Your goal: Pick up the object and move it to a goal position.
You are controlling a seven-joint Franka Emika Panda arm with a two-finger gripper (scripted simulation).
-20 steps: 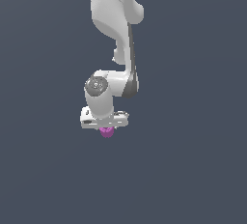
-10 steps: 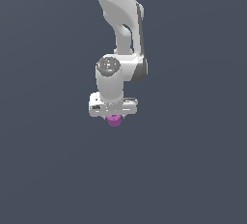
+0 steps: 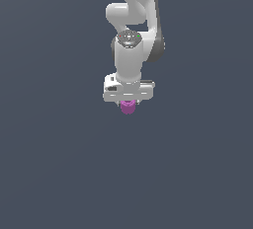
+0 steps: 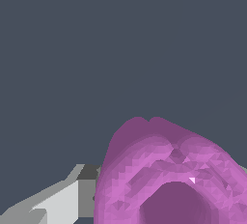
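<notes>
The object is a small magenta-purple stubby cylinder (image 3: 128,107). In the exterior view it pokes out just below my white gripper (image 3: 128,103), which is shut on it and holds it in the air. In the wrist view the object (image 4: 164,179) fills the near part of the picture, with its ridged side and hollow top toward the camera. One grey-white finger (image 4: 67,201) shows beside it; the other finger is hidden behind the object.
Only a plain dark grey-blue background shows around the arm in both views. No goal marker, table edge or other object shows.
The arm has swung toward the exterior view's right and risen, carrying the magenta object with it. The wrist has turned so the gripper bar sits more level.
</notes>
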